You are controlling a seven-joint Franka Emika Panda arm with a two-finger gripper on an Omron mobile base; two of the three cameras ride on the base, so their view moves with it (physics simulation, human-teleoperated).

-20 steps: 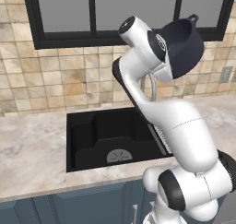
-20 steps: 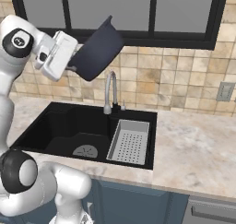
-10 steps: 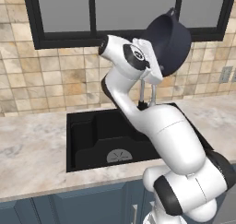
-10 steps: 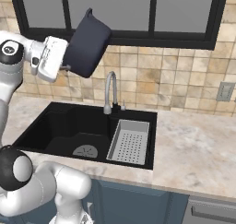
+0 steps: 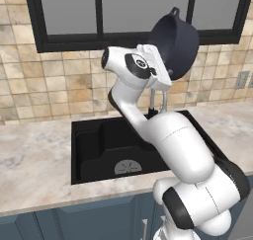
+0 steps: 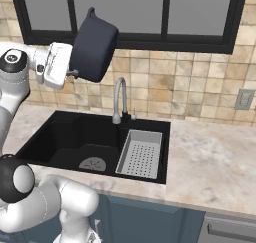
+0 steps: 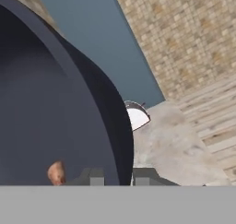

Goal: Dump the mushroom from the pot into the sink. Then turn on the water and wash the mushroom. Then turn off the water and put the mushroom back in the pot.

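Gripper (image 7: 115,177) is clamped on the rim of the pot (image 6: 93,46), one finger inside the wall and one outside, as the hand view shows.

Sink (image 6: 55,137): large black recessed basin in the marble counter (image 6: 215,162), round grey drain on its floor, a grey strainer tray (image 6: 140,153) seated in its right part, a curved faucet (image 6: 119,99) behind.

Pot: wide, round, dark navy-grey, with a loop handle uppermost; it is held high over the sink in front of the window (image 6: 150,12), tipped well onto its side with its base towards the right.

Mushroom (image 7: 56,172): tiny orange-brown lump, lying inside the pot against the wall, just beside the inner finger.

Change: compared with a second ago the pot has swung from the right of the arm's hand towards the left and risen slightly, and its tilt has altered; the grip on the rim is unchanged.
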